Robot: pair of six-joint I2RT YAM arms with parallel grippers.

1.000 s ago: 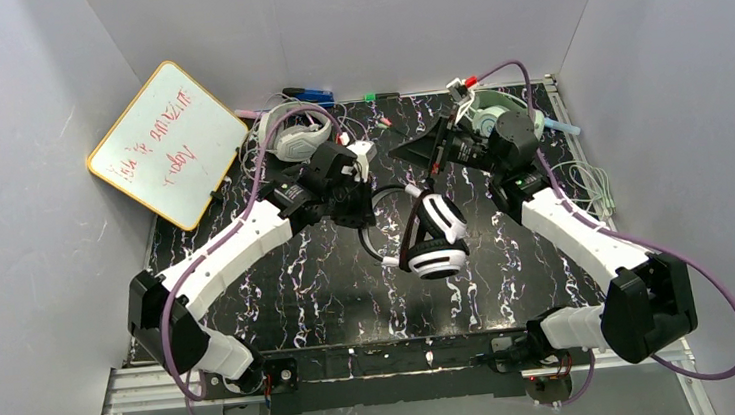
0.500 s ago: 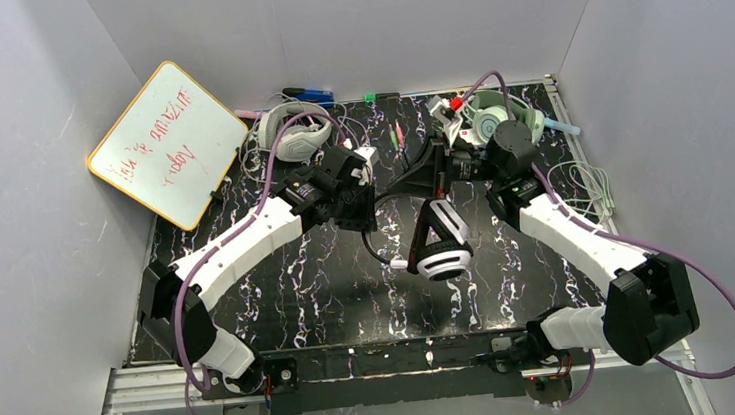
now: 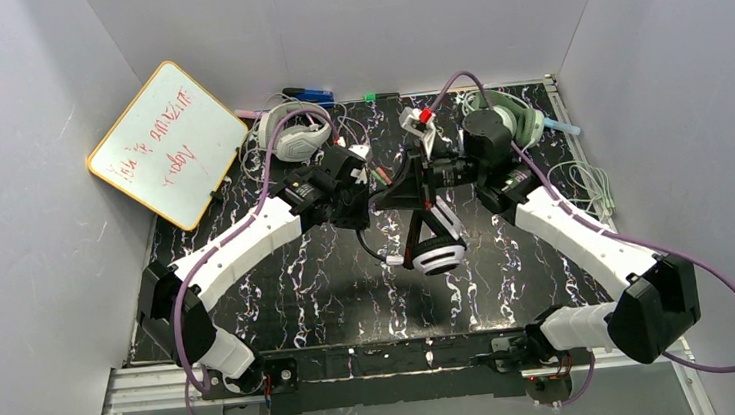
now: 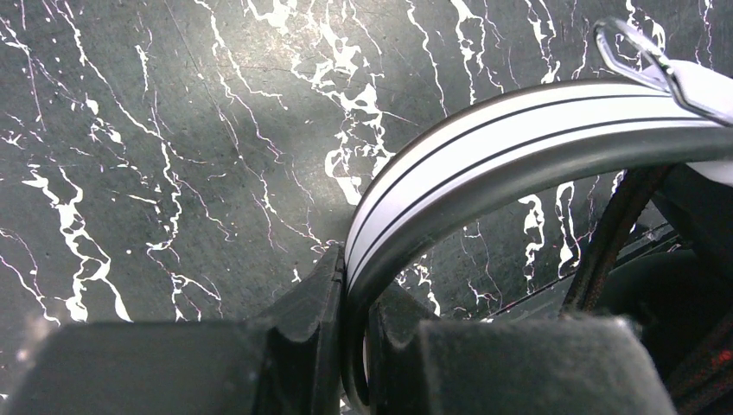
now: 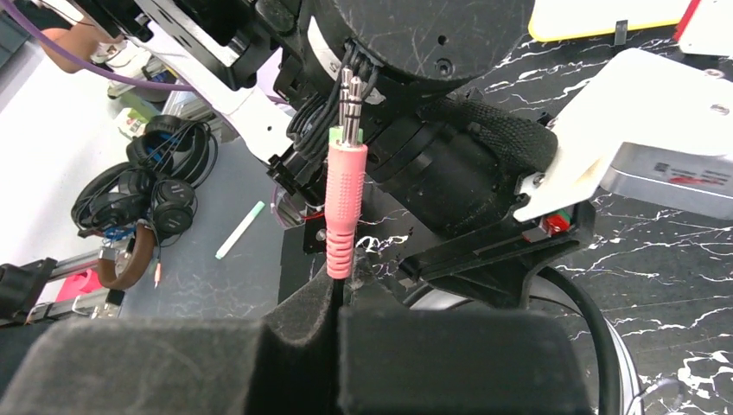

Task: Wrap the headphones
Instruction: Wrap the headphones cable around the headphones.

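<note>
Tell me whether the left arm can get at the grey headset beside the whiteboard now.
Probably not yet: the left gripper is shut on the black-and-white headset. The grey headset lies close beside its wrist, so letting go should free it.

Black-and-white striped headband point(image 4: 484, 147), pink jack plug point(image 5: 346, 207), mint-green headset point(image 3: 524, 118) at upper right, black table point(image 3: 300, 284) veined white.

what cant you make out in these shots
- Top external: the right arm hides part of the mint-green headset.
- Top external: the red writing on the whiteboard is too small to read.
- Left wrist: the left tool clamps the black-and-white headset by its band; the cups are cut off at the right edge.
- Right wrist: the right tool holds a pink plug; its own fingers hide the cable below.
</note>
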